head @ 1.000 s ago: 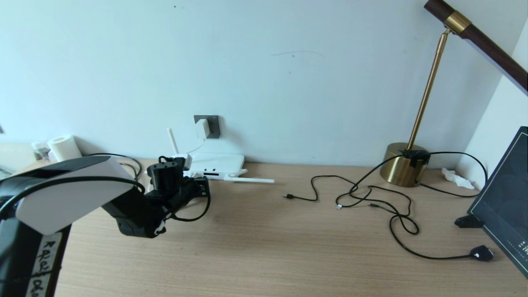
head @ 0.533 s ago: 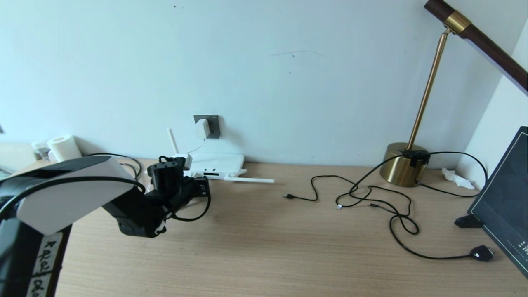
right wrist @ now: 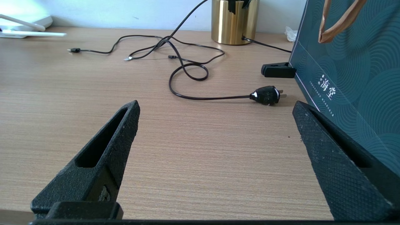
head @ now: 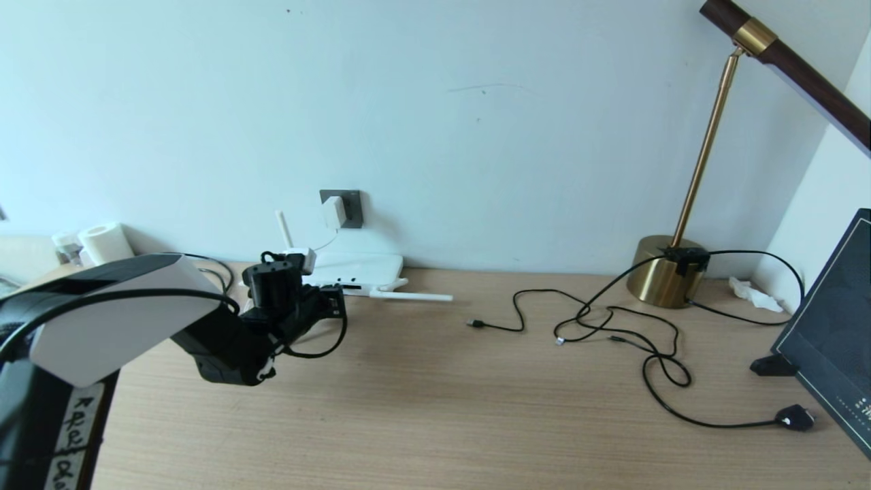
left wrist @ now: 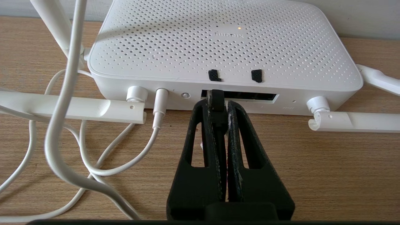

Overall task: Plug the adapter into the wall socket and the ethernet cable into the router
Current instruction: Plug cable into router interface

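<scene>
Table (head: 435, 408): wooden, carrying everything; its back edge is running along the wall.
Router (left wrist: 225, 43): lying flat at the table's back edge, toward the back left corner; long axis is running along that edge, port face pointing toward the front edge. A small light is glowing on its top.
Antennas (left wrist: 72, 107): two are lying folded along the port face, parallel to the back edge; one is standing upright behind, by the wall.
Wall socket (head: 342, 207): sitting on the wall just above the router.
Adapter (head: 333, 211): seated in the wall socket, face pointing out from the wall, its white cord (left wrist: 62, 93) trailing down to the router's round power jack. This half of the task is looking done.
Left gripper (left wrist: 218, 103): reaching over the back left part of the table, fingers pressed together and clamping the ethernet cable's plug end.
Ethernet cable (head: 320, 350): looping back from the left gripper over the table; connector (left wrist: 216, 95) is pointing straight at the router's dark port strip (left wrist: 247, 96), long axis square to the port face. Tip is near the strip's end toward the power jack; cannot tell whether it is fully clicked in.
Right gripper (right wrist: 215, 125): idling high over the right part of the table, fingers spread wide, holding nothing.
Remaining: making sure that the plug is fully home in the port, then release.
</scene>
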